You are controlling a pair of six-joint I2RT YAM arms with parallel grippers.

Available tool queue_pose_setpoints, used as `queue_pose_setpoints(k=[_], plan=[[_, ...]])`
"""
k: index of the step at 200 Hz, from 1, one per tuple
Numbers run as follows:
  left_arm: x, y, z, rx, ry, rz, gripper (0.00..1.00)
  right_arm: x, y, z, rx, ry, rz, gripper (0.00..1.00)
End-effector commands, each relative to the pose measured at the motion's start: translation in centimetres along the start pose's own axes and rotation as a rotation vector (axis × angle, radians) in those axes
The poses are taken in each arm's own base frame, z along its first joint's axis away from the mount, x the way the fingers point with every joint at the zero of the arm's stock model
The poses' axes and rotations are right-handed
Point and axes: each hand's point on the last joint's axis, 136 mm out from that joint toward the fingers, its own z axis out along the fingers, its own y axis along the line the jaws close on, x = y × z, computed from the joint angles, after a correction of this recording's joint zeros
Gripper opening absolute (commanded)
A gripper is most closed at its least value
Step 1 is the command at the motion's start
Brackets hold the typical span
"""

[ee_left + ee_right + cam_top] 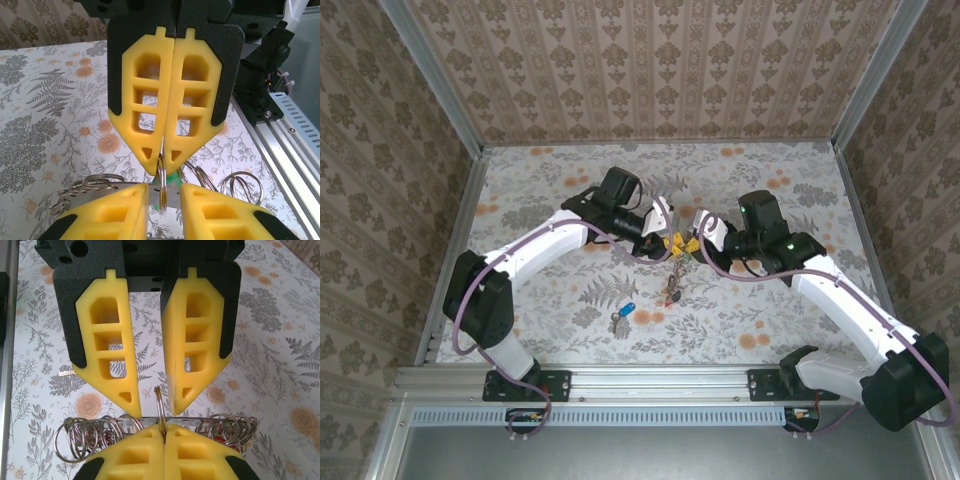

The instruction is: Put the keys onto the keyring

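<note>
Top view: fern-and-flower worktop [550, 300], damask-papered walls [650, 70] all round; left pincer [670, 240] and right pincer [694, 244] nose to nose mid-surface, blue-headed key [625, 312] loose nearer the bases. Left wrist: left pincer slightly spread (narrow gap), keyring [162, 180] standing in it. Right wrist: right pincer pressed together, pinching the keyring's thin wire.

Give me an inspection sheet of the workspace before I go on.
Surface: floral tabletop, flat.
Job's things: keyring between the two grippers; blue-headed key lies loose nearer the bases.
Clutter: nothing seen.
Grippers: right gripper shut on one keyring loop; left gripper open, its fingers flanking that loop.
Cables: purple cables run along each arm.
Surroundings: wallpapered walls; aluminium rail at the near edge.
</note>
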Motion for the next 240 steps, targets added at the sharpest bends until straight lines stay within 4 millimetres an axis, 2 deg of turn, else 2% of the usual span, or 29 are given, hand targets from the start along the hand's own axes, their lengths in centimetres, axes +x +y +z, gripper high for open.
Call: queue_pose_setpoints(k=[1, 44, 79, 101, 126, 135, 144, 166, 189, 240], plan=[[-1.0, -0.1, 0.1, 0.004, -0.002, 0.049, 0.23, -2.3, -0.4, -0.5, 0.009, -0.043, -0.060, 0.01], [-0.8, -0.1, 0.4, 0.004, 0.015, 0.056, 0.19, -2.3, -0.4, -0.3, 0.002, -0.036, -0.061, 0.01], [-0.6, -0.1, 0.6, 0.006, 0.027, 0.058, 0.00, -2.2, -0.3, -0.1, -0.003, -0.026, -0.059, 0.04], [-1.4, -0.3, 0.4, 0.013, -0.011, 0.064, 0.00, -1.7, -0.4, 0.0, 0.009, -0.018, -0.048, 0.08], [-2.9, -0.5, -0.5, 0.014, -0.129, 0.071, 0.00, 0.1, -1.2, 0.5, 0.065, -0.031, 0.003, 0.09], [-3.3, -0.6, -0.8, 0.026, -0.164, 0.063, 0.00, 0.3, -1.7, 0.6, 0.083, -0.066, 0.046, 0.15], [-3.6, -0.8, -1.0, 0.036, -0.188, 0.064, 0.00, 0.3, -2.1, 0.8, 0.095, -0.105, 0.087, 0.17], [-3.7, -0.9, -1.3, 0.059, -0.228, 0.052, 0.00, -0.3, -1.4, 1.2, 0.049, -0.189, 0.127, 0.17], [-3.8, -0.9, -1.5, 0.065, -0.249, 0.046, 0.00, -0.7, -1.5, 1.2, 0.058, -0.233, 0.145, 0.16], [-3.4, -0.4, -1.8, 0.028, -0.230, 0.043, 0.00, 0.3, -1.5, 0.5, 0.084, -0.145, 0.129, 0.21]])
